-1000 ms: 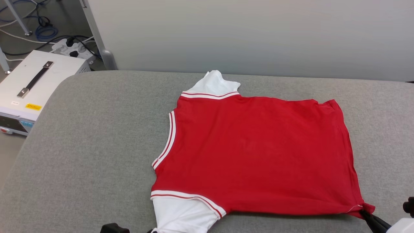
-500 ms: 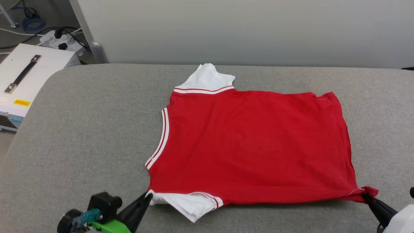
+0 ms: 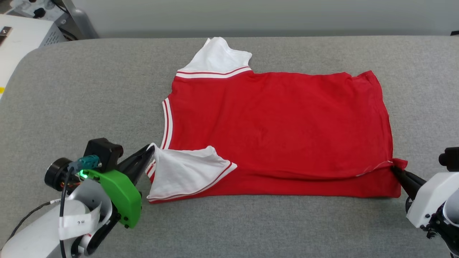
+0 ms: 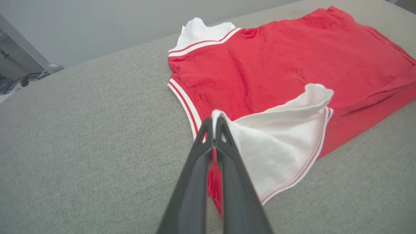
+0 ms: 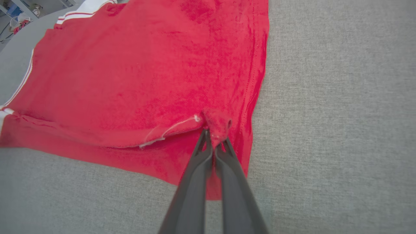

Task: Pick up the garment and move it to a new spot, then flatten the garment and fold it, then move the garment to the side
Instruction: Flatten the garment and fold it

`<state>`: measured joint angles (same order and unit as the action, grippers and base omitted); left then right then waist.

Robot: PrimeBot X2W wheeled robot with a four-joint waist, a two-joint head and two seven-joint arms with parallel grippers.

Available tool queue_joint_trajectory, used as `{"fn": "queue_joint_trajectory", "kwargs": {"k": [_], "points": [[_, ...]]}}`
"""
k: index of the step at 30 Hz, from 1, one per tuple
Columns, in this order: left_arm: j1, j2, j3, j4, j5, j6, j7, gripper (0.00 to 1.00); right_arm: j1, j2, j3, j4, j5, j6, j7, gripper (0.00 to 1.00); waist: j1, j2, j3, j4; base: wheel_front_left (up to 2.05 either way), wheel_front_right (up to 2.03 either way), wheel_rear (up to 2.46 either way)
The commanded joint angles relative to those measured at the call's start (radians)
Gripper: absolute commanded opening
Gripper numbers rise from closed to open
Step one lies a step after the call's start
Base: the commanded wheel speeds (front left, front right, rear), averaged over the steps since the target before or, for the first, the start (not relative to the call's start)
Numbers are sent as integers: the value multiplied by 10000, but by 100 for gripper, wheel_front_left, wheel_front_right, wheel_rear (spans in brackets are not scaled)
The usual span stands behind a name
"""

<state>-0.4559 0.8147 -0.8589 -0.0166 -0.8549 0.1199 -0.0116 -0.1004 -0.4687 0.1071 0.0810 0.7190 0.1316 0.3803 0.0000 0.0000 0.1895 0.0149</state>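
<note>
The garment [image 3: 279, 122] lies spread midway across a grey fabric-covered tabletop [image 3: 89, 100] with rounded corners, a pale wall [image 3: 251, 14] behind and a white box [image 3: 18, 37] past its far left corner. The left gripper [image 3: 150, 148] has its fingers pinched shut on the near white sleeve [image 3: 186, 172], turned over onto the red body. The right gripper [image 3: 394, 170] is clamped on the near hem corner [image 3: 400, 164].

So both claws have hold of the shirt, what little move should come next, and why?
Probably open both grippers and lay the folded strip down. The left gripper pinches the garment by its white sleeve, the right gripper by its hem corner, and a narrow near strip is folded over.
</note>
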Motion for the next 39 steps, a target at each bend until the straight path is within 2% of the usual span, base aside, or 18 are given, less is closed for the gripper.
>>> {"fn": "queue_joint_trajectory", "kwargs": {"k": [1, 15, 16, 17, 18, 19, 22, 25, 31, 35, 39], "points": [[-276, -100, 31, 272, -62, -140, 120, 0, -324, 84, 70, 190, -106, -9, 66, 0, 0, 0, 381, -186, 0, 0, 0], [-1319, -996, -124, 2697, -168, -927, 302, 0, -1813, 295, 721, 1880, -496, -9, -186, 0, 0, 0, 1015, -304, 0, 0, 0], [-1373, -1077, -154, 2861, -152, -958, 300, 6, -1883, 303, 767, 1973, -497, -9, -222, 0, 0, 0, 1036, -299, 0, 0, 0], [-1426, -1134, -177, 2990, -90, -962, 251, 100, -1933, 306, 797, 2045, -498, -9, -253, 0, 0, 0, 1048, -292, 0, 0, 0], [-1482, -1225, -198, 3160, -28, -957, 173, 100, -1987, 312, 822, 2140, -502, -9, -292, 45, 0, 0, 1050, -275, 0, 0, 0], [-1510, -1303, -222, 3301, -2, -971, 131, 100, -2021, 320, 842, 2215, -504, -9, -323, 100, 0, 0, 1037, -263, 0, 0, 0], [-1555, -1536, -232, 3737, 147, -873, -215, 100, -2128, 278, 955, 2419, -831, -9, -617, 100, 0, 0, 902, -242, 0, 0, 0], [-1331, -1786, -45, 3943, -87, -771, -650, 100, -2103, 483, 813, 2447, -579, -9, -777, 100, 0, 0, 653, -212, 0, 0, 0], [-602, -1969, 470, 3848, -729, -439, -1404, 100, -1725, 463, 516, 2065, -190, -9, -992, 100, 0, 0, 6, -124, 0, 0, 0], [68, -1968, 731, 3339, -1229, -86, -1531, 100, -1167, 237, 414, 1600, -432, -9, -984, 100, 0, 0, -387, -40, 0, 0, 0], [835, -1816, 889, 2554, -1776, 592, -1129, 100, -558, 219, 66, 1121, -814, -9, -574, 100, 0, 0, -563, -11, 0, 0, 0]]}}
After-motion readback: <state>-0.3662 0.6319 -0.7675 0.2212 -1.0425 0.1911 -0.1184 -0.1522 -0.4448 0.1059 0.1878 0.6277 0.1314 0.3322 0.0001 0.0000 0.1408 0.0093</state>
